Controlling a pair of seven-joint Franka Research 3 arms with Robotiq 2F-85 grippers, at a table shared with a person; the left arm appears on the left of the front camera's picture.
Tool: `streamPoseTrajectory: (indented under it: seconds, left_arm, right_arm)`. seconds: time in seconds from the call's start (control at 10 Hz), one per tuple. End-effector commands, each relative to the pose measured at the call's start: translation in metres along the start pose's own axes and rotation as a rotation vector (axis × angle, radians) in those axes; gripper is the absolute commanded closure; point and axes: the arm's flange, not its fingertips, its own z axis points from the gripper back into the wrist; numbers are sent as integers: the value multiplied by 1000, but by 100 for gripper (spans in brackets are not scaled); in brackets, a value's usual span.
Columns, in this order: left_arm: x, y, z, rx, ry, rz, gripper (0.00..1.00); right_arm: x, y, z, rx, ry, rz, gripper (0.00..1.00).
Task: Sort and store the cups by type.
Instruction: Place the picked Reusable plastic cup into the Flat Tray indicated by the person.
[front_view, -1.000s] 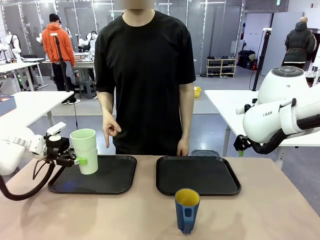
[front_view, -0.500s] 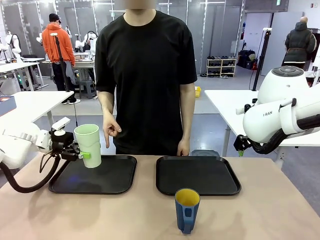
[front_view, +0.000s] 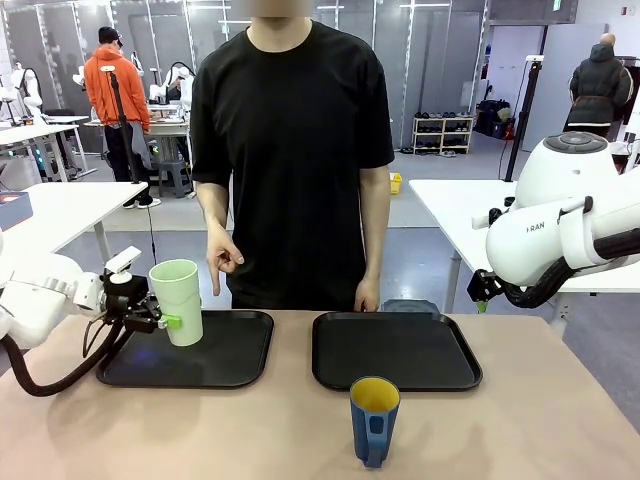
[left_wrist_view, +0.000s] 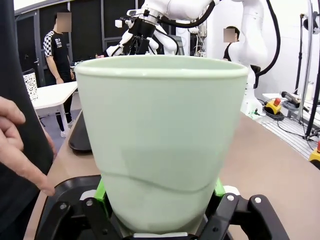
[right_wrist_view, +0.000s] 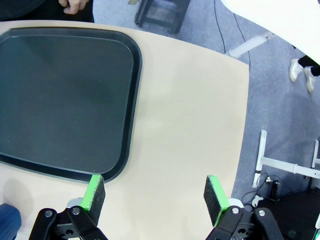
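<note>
A pale mint-green plastic tumbler (front_view: 176, 295) is being gripped near its base by the left end effector (front_view: 172, 322), over the left black tray (front_view: 240, 365). It is judged light, smooth and slightly yielding, so a low side grip suits. Its long axis is being held near vertical, mouth upward. The right end effector (right_wrist_view: 155, 197) is being held open above the bench (right_wrist_view: 190, 125).
</note>
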Motion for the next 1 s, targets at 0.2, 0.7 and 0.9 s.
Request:
streamPoseTrajectory:
  seconds: [0.2, 0.7, 0.9]
  left_arm:
    - [-27, 15, 10, 22, 16, -44, 16]
    - [-48, 21, 2, 28, 27, -39, 16]
    - [-55, 21, 1, 23, 21, -40, 16]
  right_arm:
    - [1, -1, 1, -2, -2, -1, 0]
    - [1, -1, 1, -2, -2, -1, 0]
    - [1, -1, 1, -2, -2, -1, 0]
